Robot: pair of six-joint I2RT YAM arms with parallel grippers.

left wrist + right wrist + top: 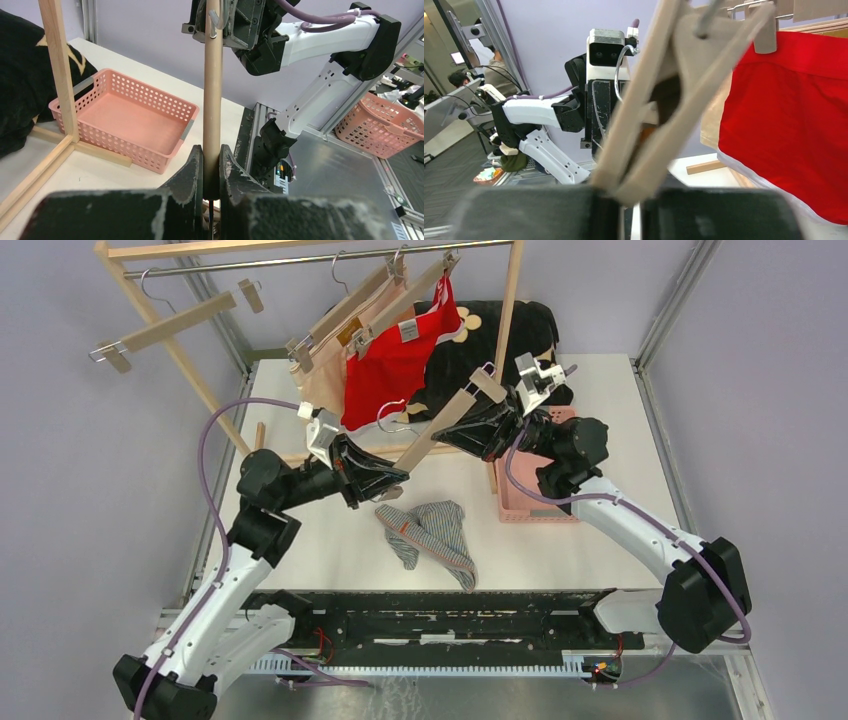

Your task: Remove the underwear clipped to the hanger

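Note:
I hold a bare wooden clip hanger [447, 425] between both grippers above the table. My left gripper [393, 483] is shut on its lower end; in the left wrist view the bar [212, 90] sits between my fingers [212, 167]. My right gripper [487, 405] is shut on the hanger's upper clip [659, 110]. The grey-and-white striped underwear [430, 533] lies loose on the table below. The red underwear [395, 365] and the pale beige underwear [325, 380] hang clipped to hangers on the rail; both also show in the right wrist view, red [789, 115] and beige [711, 125].
A wooden rack with a metal rail [300, 260] stands at the back, with an empty hanger [170, 325] at its left. A black cushion [500, 335] lies behind. A pink basket [130, 115] sits by the rack post [57, 65], under my right arm.

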